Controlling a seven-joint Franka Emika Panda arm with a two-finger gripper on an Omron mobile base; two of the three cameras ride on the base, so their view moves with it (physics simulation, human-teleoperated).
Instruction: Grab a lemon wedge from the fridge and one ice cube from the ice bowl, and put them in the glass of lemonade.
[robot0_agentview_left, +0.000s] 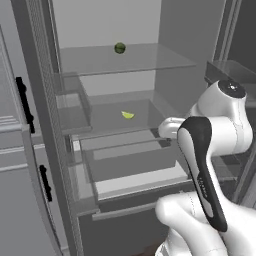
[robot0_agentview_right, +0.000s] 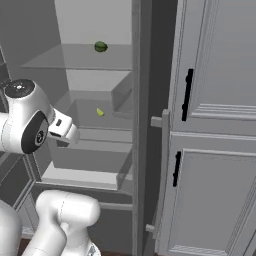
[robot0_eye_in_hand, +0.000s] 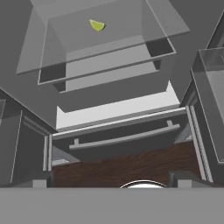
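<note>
The fridge (robot0_agentview_left: 175, 50) stands open with its pale grey shelves showing. A tiny yellow-green lemon wedge (robot0_agentview_left: 128, 115) lies on the middle glass shelf, also seen in the right base view (robot0_agentview_right: 100, 112) and at the top of the hand view (robot0_eye_in_hand: 97, 25). My gripper (robot0_agentview_left: 166, 140) hangs in front of the shelves, below and to the right of the wedge and well apart from it. It is open, its fingertips (robot0_eye_in_hand: 39, 179) wide apart with nothing between them. The ice bowl and the glass of lemonade are out of view.
A small round green fruit (robot0_agentview_left: 120, 48) sits on the upper shelf. Below the wedge are clear drawers and the bottom drawer's bar (robot0_eye_in_hand: 124, 139). Door bins (robot0_agentview_left: 230, 70) stick out at the right. Light grey cabinets with black handles (robot0_agentview_right: 187, 95) flank the fridge.
</note>
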